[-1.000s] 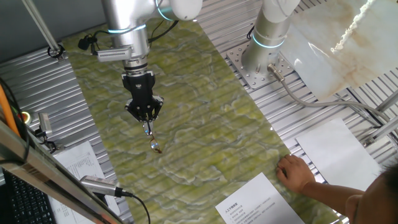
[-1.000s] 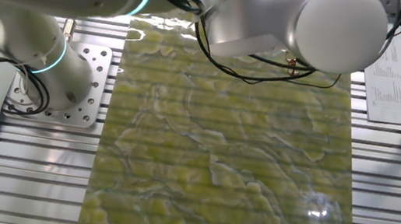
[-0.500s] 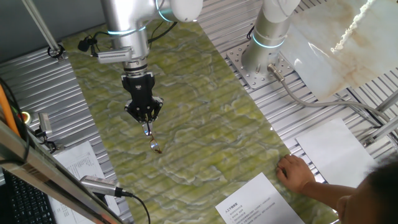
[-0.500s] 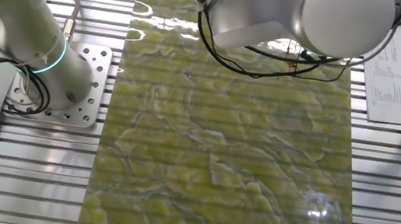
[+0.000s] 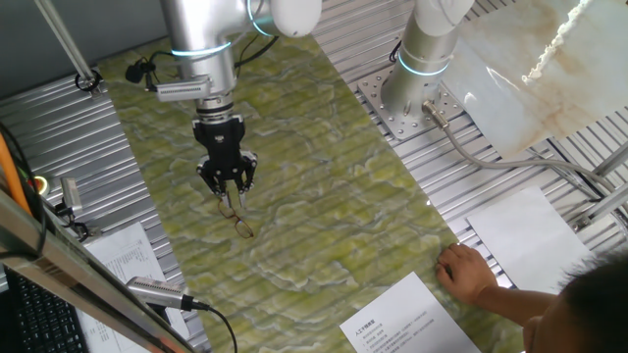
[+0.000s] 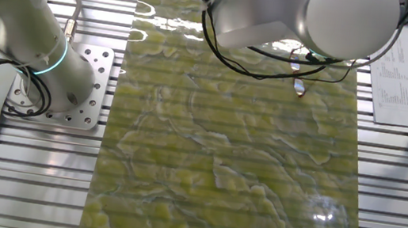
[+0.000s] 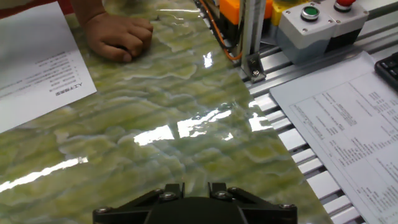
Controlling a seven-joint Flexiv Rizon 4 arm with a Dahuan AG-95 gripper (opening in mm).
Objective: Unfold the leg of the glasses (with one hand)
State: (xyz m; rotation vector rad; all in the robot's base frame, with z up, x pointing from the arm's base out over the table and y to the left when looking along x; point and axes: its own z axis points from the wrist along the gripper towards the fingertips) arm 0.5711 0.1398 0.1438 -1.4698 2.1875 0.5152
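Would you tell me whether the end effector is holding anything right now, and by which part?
It cannot be told: the glasses sit just below the end effector, but contact is unclear.

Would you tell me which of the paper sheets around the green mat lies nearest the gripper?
The left printed sheet, beside the mat and its left edge; the bottom printed sheet and the right white sheet both lie well farther from the gripper.

Glasses [image 5: 238, 221] below hand [image 5: 228, 196] (above mat [image 5: 324, 196]).
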